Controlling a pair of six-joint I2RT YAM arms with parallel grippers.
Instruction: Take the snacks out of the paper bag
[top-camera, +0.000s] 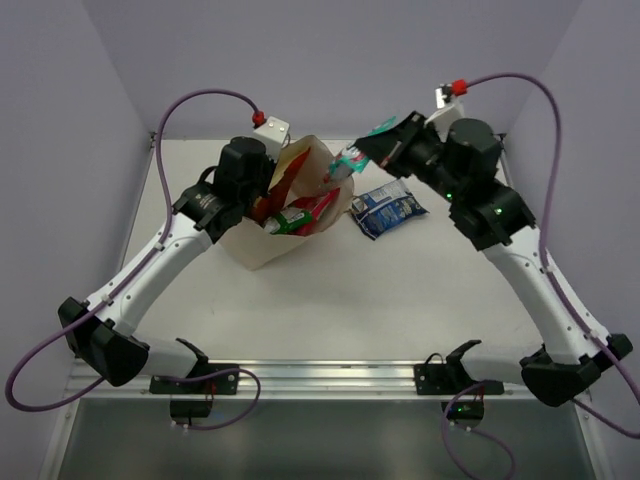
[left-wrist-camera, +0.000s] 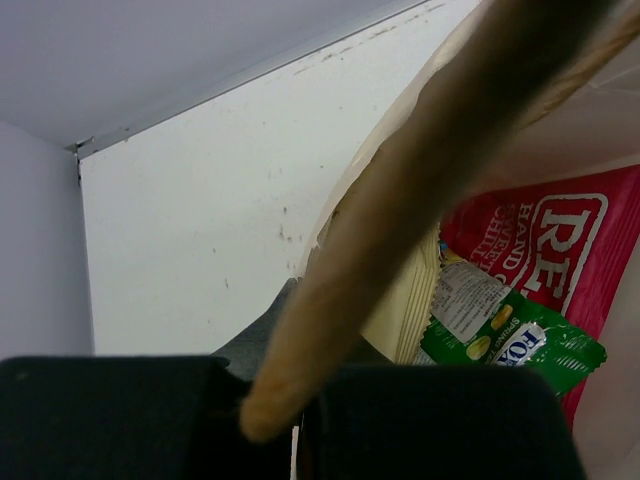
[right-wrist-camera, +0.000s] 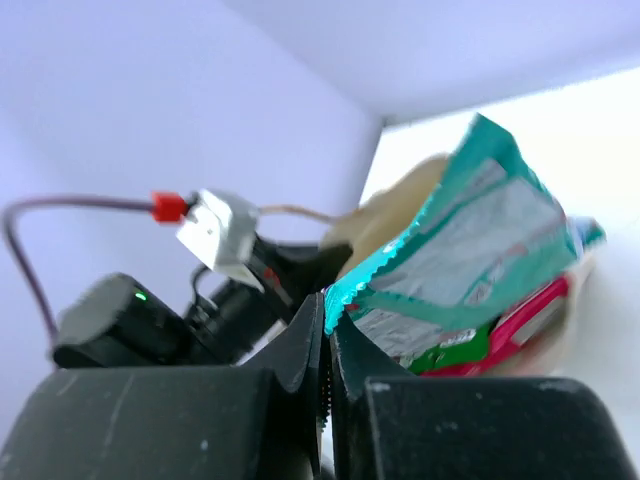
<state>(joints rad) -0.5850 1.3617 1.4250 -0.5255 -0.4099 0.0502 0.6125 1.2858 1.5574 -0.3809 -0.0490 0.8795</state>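
So the right gripper (right-wrist-camera: 328, 330) was clamped shut on just the serrated corner of the teal-pink packet (right-wrist-camera: 470, 240), and the rest of the packet stuck out toward the upper right of the wrist view. From overhead it sat right at the mouth of the paper bag (top-camera: 262, 250), upper middle of the frame, and I couldn't tell if its far end had cleared the rim.

Over on the upper left, the left gripper (left-wrist-camera: 285, 405) was pinched tight on a strip of the bag's top edge, or maybe a handle, too blurry to say. That seemed to be what kept the opening propped. Inside you could see the pink "REAL" bag (left-wrist-camera: 570, 240) and a green pack (left-wrist-camera: 515, 350) lying on it. A blue packet (top-camera: 388, 210) was already out on the table (top-camera: 400, 300), just right of the bag.

What I'd worry about:
- That's a corner pinch on slick foil, so a quick swing could let the packet slip and drop back in.
- If the packet's tail snagged the rim, the pull could drag the light bag sideways, or tear the paper where the left side held it.
- The two wrists were close together, so a wide move risked a bump.
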